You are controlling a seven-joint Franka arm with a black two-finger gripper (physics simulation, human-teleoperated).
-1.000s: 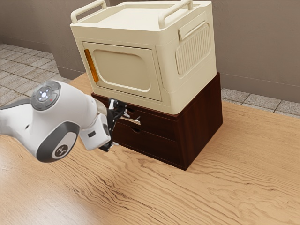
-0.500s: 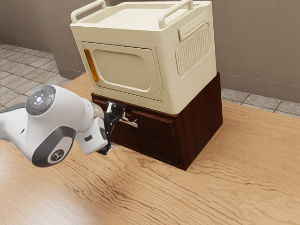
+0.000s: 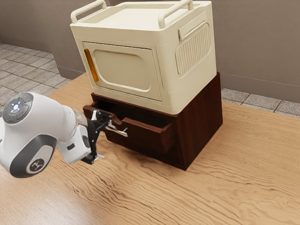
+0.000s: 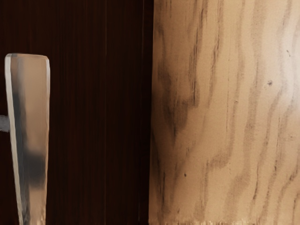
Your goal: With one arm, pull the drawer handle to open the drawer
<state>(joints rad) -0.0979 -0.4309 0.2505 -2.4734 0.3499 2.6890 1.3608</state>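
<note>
In the exterior view, my pincer [image 3: 105, 137] is standing wide open in front of the dark chest [image 3: 201, 122], its two fingers spreading well apart. The upper one is reaching in at the left end of the metal handle [image 3: 120, 132], while the lower one is hanging apart from it, low over the desk [image 3: 220, 187]. So I am gripping nothing between them — whether the upper finger is touching the handle, I cannot tell. The drawer [image 3: 143, 137] is standing partway out toward the near left, its hollow showing behind the front, and the handle is sitting on that front. A cream cabinet [image 3: 180, 86] with an orange strip [image 3: 91, 65] on its door is resting on top of the chest.

In the wrist view, the handle's bar is shining in front of the dark wood — a short post is joining it from one side — and the desk's pale grain is lying beyond the dark wood's edge.
</note>
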